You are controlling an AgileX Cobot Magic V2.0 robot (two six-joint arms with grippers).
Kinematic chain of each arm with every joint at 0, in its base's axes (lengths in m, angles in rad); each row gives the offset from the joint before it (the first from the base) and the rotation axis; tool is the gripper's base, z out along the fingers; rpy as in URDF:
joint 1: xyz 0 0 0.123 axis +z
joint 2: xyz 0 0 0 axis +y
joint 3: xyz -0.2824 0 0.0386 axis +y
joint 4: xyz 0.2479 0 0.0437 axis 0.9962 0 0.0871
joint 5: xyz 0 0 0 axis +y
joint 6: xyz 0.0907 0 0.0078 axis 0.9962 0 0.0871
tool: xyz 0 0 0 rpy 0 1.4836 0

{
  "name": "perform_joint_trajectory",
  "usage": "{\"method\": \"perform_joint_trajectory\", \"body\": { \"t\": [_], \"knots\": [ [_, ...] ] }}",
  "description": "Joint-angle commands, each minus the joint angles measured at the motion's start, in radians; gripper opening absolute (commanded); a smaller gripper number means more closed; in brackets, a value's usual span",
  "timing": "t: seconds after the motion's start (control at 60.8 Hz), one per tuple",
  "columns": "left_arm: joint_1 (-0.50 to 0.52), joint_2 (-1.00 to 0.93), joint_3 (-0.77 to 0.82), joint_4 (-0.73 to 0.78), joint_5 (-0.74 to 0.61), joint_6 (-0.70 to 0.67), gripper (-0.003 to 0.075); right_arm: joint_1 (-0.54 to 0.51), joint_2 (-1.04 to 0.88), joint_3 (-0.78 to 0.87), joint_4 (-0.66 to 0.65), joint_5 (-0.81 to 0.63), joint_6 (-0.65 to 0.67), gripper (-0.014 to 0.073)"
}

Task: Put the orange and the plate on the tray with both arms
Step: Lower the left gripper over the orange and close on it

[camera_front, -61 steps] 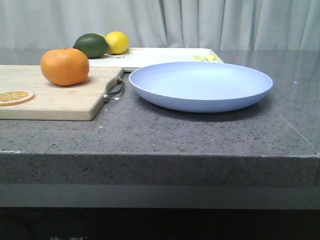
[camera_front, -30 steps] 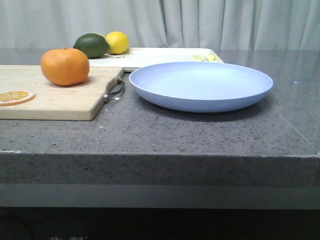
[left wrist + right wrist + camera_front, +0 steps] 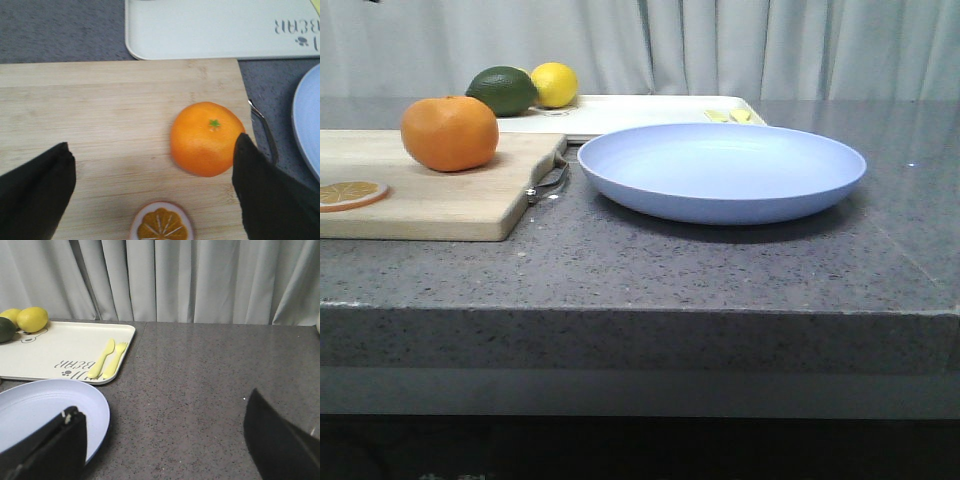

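left wrist view: the left gripper (image 3: 152, 192) is seen with its dark fingers (image 3: 35, 192) set wide apart and nothing between them. the orange (image 3: 206, 137) lies ahead of the gap and off toward one finger, just beside that finger's tip rather than centred; no contact can be confirmed. it is judged that the gripper must be shifted sideways toward the fruit before closing. the left arm is clearly the nearer one to it.

the orange is whole, round, slightly flattened, with dimpled skin and a small green stem scar facing the wrist camera. it rests on the wooden cutting board (image 3: 430, 190), near the board's edge facing the plate (image 3: 720, 170), with an orange slice (image 3: 161, 225) close by.

the right gripper (image 3: 165, 440) is likewise spread and empty, with the plate's rim beside one finger. the plate sits on the counter, just short of the tray (image 3: 60, 352), which is not yet loaded with either item.
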Motion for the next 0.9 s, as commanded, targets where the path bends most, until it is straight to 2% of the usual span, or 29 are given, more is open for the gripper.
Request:
{"method": "perform_joint_trajectory", "body": {
  "t": [0.0, 0.164, 0.378, 0.756, 0.888],
  "knots": [
    [-0.049, 0.085, -0.156, -0.011, 0.058, 0.011, 0.0609, -0.003, 0.007, -0.033, 0.0, -0.075, -0.001, 0.0643],
    [-0.11, 0.274, -0.351, 0.011, 0.176, 0.045, 0.0609, -0.003, 0.007, -0.033, 0.0, -0.075, -0.001, 0.0643],
    [-0.118, 0.45, -0.527, 0.025, 0.303, 0.045, 0.0609, -0.003, 0.007, -0.033, 0.0, -0.076, -0.001, 0.0643],
    [-0.118, 0.534, -0.562, 0.027, 0.472, 0.045, 0.0609, -0.003, 0.007, -0.033, 0.0, -0.076, -0.001, 0.0643],
    [-0.118, 0.534, -0.562, 0.027, 0.476, 0.045, 0.0608, -0.003, 0.007, -0.033, 0.0, -0.076, -0.001, 0.0643]
  ]
}}
